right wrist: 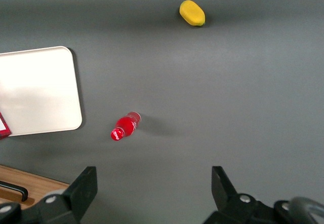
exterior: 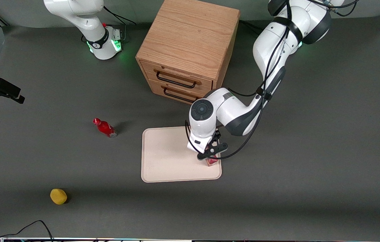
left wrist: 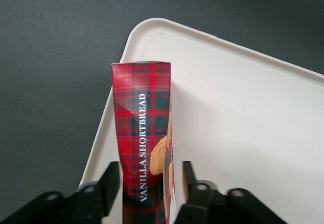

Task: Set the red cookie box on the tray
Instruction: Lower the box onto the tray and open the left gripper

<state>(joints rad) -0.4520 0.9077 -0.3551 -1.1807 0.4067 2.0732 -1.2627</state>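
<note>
Items on the dark grey surface (exterior: pixel 310 151), listed across the front view from the parked arm's end toward the working arm's: one yellow lemon (exterior: pixel 58 196), nearest the front camera; one small red bottle (exterior: pixel 105 127), lying on its side, well apart from the lemon; one pale cream-pink tray (exterior: pixel 166 158), flat, low-rimmed, its middle bare; one wooden two-drawer cabinet (exterior: pixel 190 50), farther from the front camera than the tray; the left arm's hand (exterior: pixel 211 158), poised over the tray's corner toward the working arm's end. Red cookie box (left wrist: pixel 144 143) (tartan carton lettered "VANILLA SHORTBREAD"): in the hand, fingers (left wrist: pixel 109 183) opening away from its broad faces. Long axis runs straight out from the hand, so the box stands on end, its free end at the tray just inside the rim. Whether that end touches the tray cannot be told. Judged remaining: finish opening the fingers, then move the hand clear.
</note>
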